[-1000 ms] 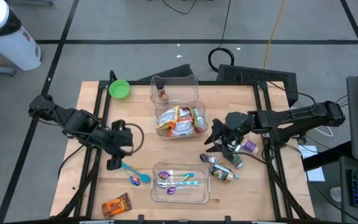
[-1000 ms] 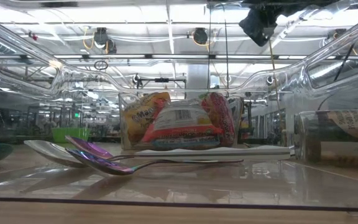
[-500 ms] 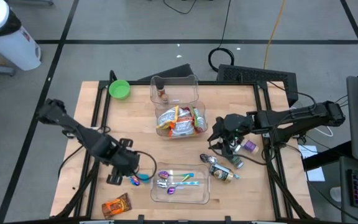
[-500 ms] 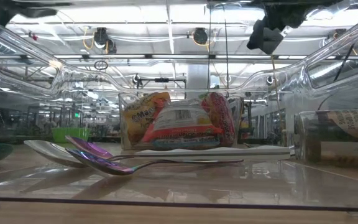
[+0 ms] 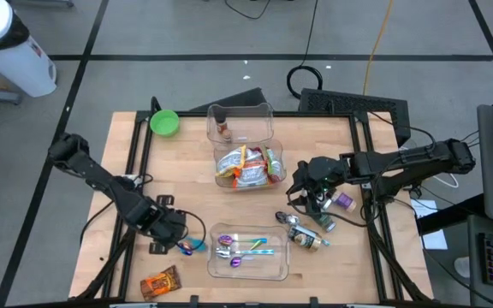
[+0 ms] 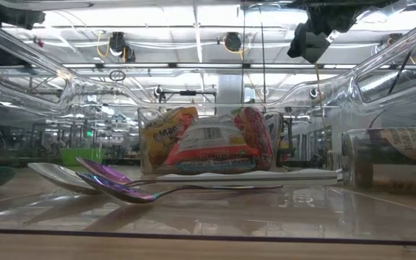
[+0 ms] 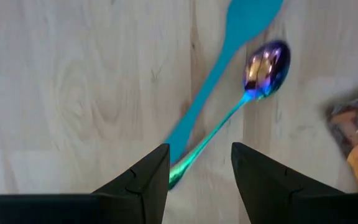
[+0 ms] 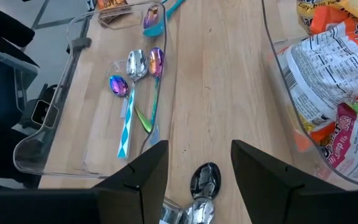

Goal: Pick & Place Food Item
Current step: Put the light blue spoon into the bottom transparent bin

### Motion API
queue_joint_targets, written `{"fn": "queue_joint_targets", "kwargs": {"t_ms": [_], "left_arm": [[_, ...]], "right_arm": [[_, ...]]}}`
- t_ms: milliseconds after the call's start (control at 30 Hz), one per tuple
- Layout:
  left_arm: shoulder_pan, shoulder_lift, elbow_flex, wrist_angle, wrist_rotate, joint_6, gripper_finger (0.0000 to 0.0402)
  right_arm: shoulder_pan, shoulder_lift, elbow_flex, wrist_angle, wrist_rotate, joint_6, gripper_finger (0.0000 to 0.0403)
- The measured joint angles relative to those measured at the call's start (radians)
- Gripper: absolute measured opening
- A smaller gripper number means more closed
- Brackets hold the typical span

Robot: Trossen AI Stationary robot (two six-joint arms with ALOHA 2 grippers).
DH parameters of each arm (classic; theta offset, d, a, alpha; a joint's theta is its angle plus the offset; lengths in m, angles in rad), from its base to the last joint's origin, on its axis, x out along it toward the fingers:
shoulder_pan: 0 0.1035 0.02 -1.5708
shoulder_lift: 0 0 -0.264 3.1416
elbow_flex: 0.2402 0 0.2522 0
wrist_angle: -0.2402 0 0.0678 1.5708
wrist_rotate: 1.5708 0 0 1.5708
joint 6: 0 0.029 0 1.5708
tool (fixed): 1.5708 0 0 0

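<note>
fingers of the left gripper (image 7: 199, 167) are standing apart, holding nothing, over two spoons (image 7: 229, 112) near the table's (image 5: 127, 171) front left; snack packet (image 5: 160, 281) is lying at the front edge; right gripper (image 8: 197, 163) is hanging parted, empty.

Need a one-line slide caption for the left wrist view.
Left claw open above the wooden table, over a teal spoon and an iridescent spoon.
</note>
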Motion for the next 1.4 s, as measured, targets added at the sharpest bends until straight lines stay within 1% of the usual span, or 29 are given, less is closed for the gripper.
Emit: {"fn": "queue_joint_targets", "kwargs": {"t_ms": [267,500,567,633,733,900,967,1100,1400], "left_arm": [[-0.029,-0.001,-0.091,0.219,-0.01,0.005,0.0177],[-0.032,-0.001,-0.162,0.304,-0.071,0.007,0.0177],[-0.031,-0.001,-0.183,0.331,-0.07,0.017,0.0177],[-0.031,-0.001,-0.202,0.362,-0.046,0.034,0.0177],[-0.031,-0.001,-0.221,0.382,-0.038,0.05,0.0177],[-0.028,-0.001,-0.236,0.387,-0.097,0.059,0.0177],[-0.029,-0.001,-0.249,0.403,-0.106,0.069,0.0177],[-0.014,0.006,-0.272,0.46,-0.088,0.072,0.0177],[0.003,0.066,-0.273,0.469,-0.085,0.122,0.0177]], "right_arm": [[0.0,0.0,0.0,0.0,0.0,-0.002,0.0166],[0.0,0.0,0.0,0.0,0.0,0.003,0.0166],[0.0,0.0,0.0,0.0,0.0,0.019,0.0166],[0.0,0.0,0.0,0.0,0.0,0.027,0.0166],[0.0,0.0,0.0,0.0,0.0,0.042,0.0166],[0.0,0.0,0.0,0.0,0.0,0.049,0.0166],[0.0,0.0,0.0,0.0,0.0,0.049,0.0166],[0.0,0.0,0.0,0.0,0.0,0.05,0.0166],[0.0,0.0,0.0,0.0,0.0,0.05,0.0166]]}}
